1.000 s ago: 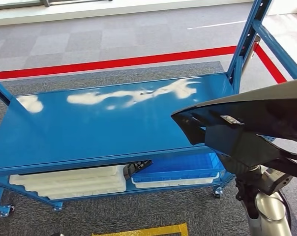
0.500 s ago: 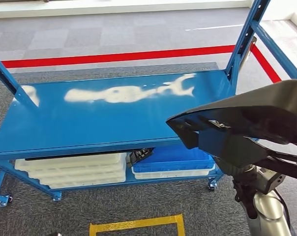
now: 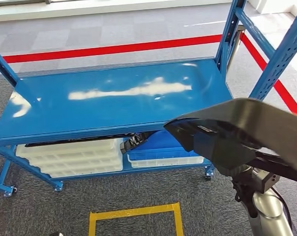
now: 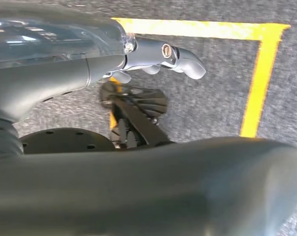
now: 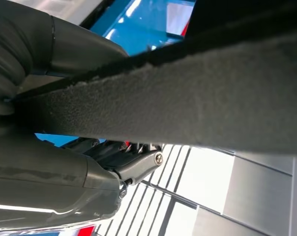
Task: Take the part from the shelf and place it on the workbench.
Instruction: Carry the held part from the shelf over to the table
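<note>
- While you are looking down from the head view, the blue shelf rack (image 3: 102, 105) is taking up most of the scene, its upper deck bare and shining with glare, its uprights rising at the far right corner.
- You are seeing the part (image 3: 243, 132), a long black moulded panel, lying across the lower right of that view; its pointed end is reaching over the front edge of the upper deck, and the rest is running off the right side of the picture, clear of the rack.
- On the lower level you are looking at stacked white trays (image 3: 73, 160) on the left and a blue bin (image 3: 165, 150) sitting on another white tray to the right, with a dark object between them that is too hidden to make out.
- Your right hand (image 5: 135, 164) is holding the part: in the right wrist view the thick grey thumb is lying along one side of the panel's felted edge (image 5: 214, 93) and the darker fingers along the other.
- Your left hand (image 4: 154, 54) is hanging over the grey carpet near a square of yellow floor tape (image 4: 258, 73); its fingers are lying stretched out, holding nothing.
- A red line (image 3: 102, 49) is running across the floor beyond the rack.
</note>
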You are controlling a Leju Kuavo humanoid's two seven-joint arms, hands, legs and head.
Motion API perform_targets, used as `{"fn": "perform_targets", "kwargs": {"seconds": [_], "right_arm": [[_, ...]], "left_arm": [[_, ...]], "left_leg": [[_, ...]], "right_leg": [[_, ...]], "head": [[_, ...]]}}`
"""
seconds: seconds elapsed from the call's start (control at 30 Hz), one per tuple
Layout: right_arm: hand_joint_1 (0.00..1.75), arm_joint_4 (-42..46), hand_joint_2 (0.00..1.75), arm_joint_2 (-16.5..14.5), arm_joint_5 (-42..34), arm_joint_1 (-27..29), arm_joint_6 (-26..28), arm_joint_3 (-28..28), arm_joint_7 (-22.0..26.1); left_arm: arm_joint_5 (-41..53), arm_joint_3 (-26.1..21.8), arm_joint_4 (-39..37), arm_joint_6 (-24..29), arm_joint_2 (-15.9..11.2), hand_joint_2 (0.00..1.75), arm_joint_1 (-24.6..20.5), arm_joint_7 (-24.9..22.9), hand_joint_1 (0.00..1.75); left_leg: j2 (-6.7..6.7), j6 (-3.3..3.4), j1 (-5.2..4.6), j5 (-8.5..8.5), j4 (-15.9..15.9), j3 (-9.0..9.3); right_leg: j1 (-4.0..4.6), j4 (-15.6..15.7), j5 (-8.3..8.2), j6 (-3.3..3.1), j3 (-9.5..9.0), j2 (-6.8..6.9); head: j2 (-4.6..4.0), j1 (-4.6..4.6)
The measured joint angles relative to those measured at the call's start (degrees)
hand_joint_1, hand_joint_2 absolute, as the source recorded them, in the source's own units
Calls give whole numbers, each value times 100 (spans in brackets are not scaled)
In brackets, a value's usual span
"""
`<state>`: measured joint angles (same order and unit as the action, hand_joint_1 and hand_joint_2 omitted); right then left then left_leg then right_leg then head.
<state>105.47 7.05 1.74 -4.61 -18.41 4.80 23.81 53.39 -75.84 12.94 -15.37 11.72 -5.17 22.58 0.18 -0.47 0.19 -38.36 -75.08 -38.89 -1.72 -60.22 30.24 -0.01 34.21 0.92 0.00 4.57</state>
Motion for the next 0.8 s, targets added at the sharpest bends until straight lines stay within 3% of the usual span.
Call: {"fn": "perform_targets", "kwargs": {"seconds": [0.07, 0.13, 0.2, 0.23, 0.27, 0.33, 0.37, 0.43, 0.5, 0.53, 0.57, 0.63, 0.67, 0.73, 0.8], "right_arm": [[175, -7, 175, 40, 57, 0, 12, 27, 32], [175, -6, 175, 77, 90, -5, 20, 47, 56], [175, -4, 175, 118, 115, -22, 25, 57, 69], [175, -3, 175, 135, 121, -34, 26, 65, 74], [175, -2, 175, 150, 129, -46, 27, 74, 77], [175, -4, 175, 177, 151, -65, 29, 103, 84], [175, -8, 175, 195, 165, -69, 33, 115, 87], [175, -24, 175, 229, 194, -68, 39, 140, 97], [175, -47, 175, 247, 214, -62, 40, 166, 122], [175, -54, 175, 254, 220, -61, 40, 178, 139], [175, -57, 175, 261, 223, -61, 40, 188, 155], [175, -53, 175, 274, 229, -59, 40, 206, 177], [175, -44, 175, 281, 229, -56, 42, 214, 185], [175, -26, 175, 294, 233, -47, 48, 231, 207], [175, -5, 175, 299, 238, -50, 55, 243, 241]], "left_arm": [[5, 0, 0, 3, 0, 175, -2, 7, 0], [7, 0, 0, 18, 0, 175, -23, 11, 0], [8, 1, 0, 33, 0, 175, -69, 17, 0], [8, 1, 0, 36, 0, 175, -87, 19, 0], [8, 2, 0, 37, 0, 175, -91, 19, 0], [6, 1, 0, 42, 1, 175, -63, 7, 0], [6, 0, 0, 45, 0, 175, -46, -1, 0], [6, -2, 0, 53, -2, 175, -31, -18, 0], [7, -1, 0, 58, -2, 175, -19, -33, 0], [7, -1, 0, 67, -2, 175, -11, -40, 0], [7, -1, 0, 78, -2, 175, -6, -45, 0], [7, -1, -1, 96, -1, 175, -14, -49, 0], [7, -1, -1, 99, 0, 175, -25, -51, 0], [7, 0, -2, 102, 2, 175, -34, -55, 0], [7, 0, -2, 107, -3, 175, -15, -53, 0]], "left_leg": [[15, 34, -5, 305, 192, 309], [150, 108, -40, 518, 963, 892], [276, 179, -91, 437, 1642, 1328], [276, 200, -112, 383, 1802, 1399], [246, 218, -116, 383, 1857, 1392], [178, 262, -100, 465, 1902, 1329], [139, 288, -91, 521, 1915, 1287], [55, 334, -105, 604, 1905, 1184], [-41, 354, -136, 661, 1876, 1096], [-95, 357, -146, 676, 1850, 1060], [-152, 357, -151, 682, 1816, 1029], [-264, 339, -159, 672, 1730, 963], [-319, 321, -158, 668, 1690, 919], [-422, 268, -142, 682, 1645, 830], [-501, 215, -133, 683, 1623, 781]], "right_leg": [[12, -2, -96, 2, 141, 57], [27, -3, -172, 26, 211, 130], [31, -3, -243, 92, 227, 231], [30, 1, -279, 131, 233, 297], [28, 8, -312, 173, 240, 354], [21, -95, -217, 228, 296, 294], [22, -284, -55, 239, 368, 194], [27, -956, 386, 236, 595, 2], [42, -1455, 596, 228, 708, -51], [52, -1409, 541, 219, 619, -61], [61, -1146, 397, 205, 432, -91], [69, -400, 123, 155, -6, -284], [69, -128, 74, 134, -147, -379], [75, 43, 99, 106, -216, -439], [61, 86, 92, 73, -221, -323]], "head": [[0, 0], [0, 1], [0, 0], [0, 0], [0, -2], [0, -2], [0, -3], [0, -3], [0, -2], [0, -2], [0, -2], [0, -2], [0, -3], [0, 0], [0, 1]]}}
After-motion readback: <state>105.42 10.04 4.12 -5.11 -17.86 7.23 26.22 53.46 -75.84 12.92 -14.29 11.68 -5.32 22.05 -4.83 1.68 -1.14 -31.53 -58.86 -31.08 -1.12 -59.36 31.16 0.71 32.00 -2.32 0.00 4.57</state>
